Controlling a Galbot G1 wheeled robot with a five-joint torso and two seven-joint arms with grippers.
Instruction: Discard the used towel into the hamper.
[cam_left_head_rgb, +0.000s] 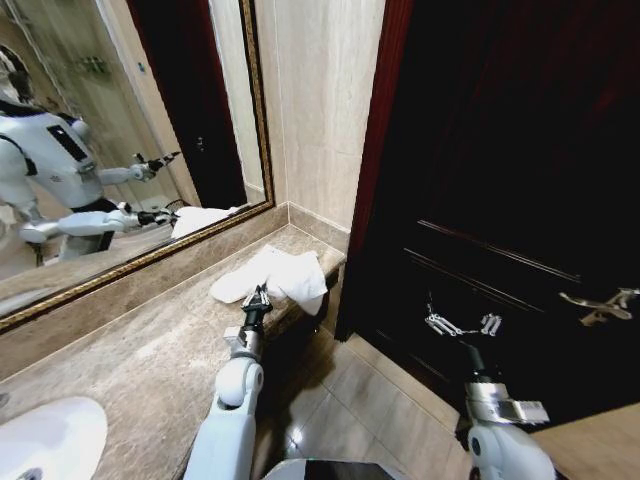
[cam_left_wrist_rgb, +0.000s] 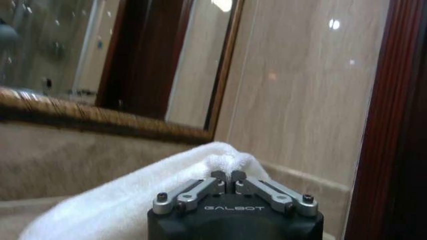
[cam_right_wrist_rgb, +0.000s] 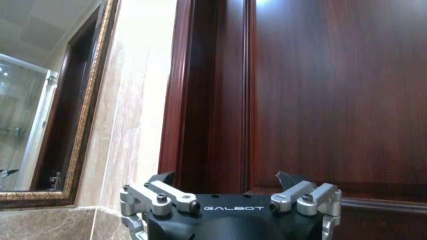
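Bathroom corner, seen from the robot's head. A dark wooden door (cam_left_head_rgb: 520, 180) takes up the right half; a gilt-framed mirror (cam_left_head_rgb: 110, 150) takes up the far left wall. Below the mirror runs the marble table (cam_left_head_rgb: 130, 350), with a white basin (cam_left_head_rgb: 45, 440) at its near left end. The tiled floor (cam_left_head_rgb: 370, 390) lies between the table's right edge and the door.

The towel (cam_left_head_rgb: 275, 275), white and crumpled, lies at the far right end of the table, its long axis running roughly left to right, one corner drooping over the table's edge. It sits directly ahead of the left claw (cam_left_head_rgb: 258, 298), on the far side of it and touching it. In the left wrist view the left claw (cam_left_wrist_rgb: 229, 177) has its fingers drawn together on a raised ridge of towel (cam_left_wrist_rgb: 153, 195), so the cloth appears pinched. The left arm is plainly the nearer one; any lift presumably starts here, with the draped corner likely to trail.

The right claw (cam_left_head_rgb: 462, 324) hangs over the floor in front of the door, well apart from the towel. In the right wrist view the right claw (cam_right_wrist_rgb: 230, 192) has its fingers spread wide, nothing between them.

No hamper can be made out, so its bearing from the towel cannot be judged. The basin is the one container present, and what shows of it holds nothing.
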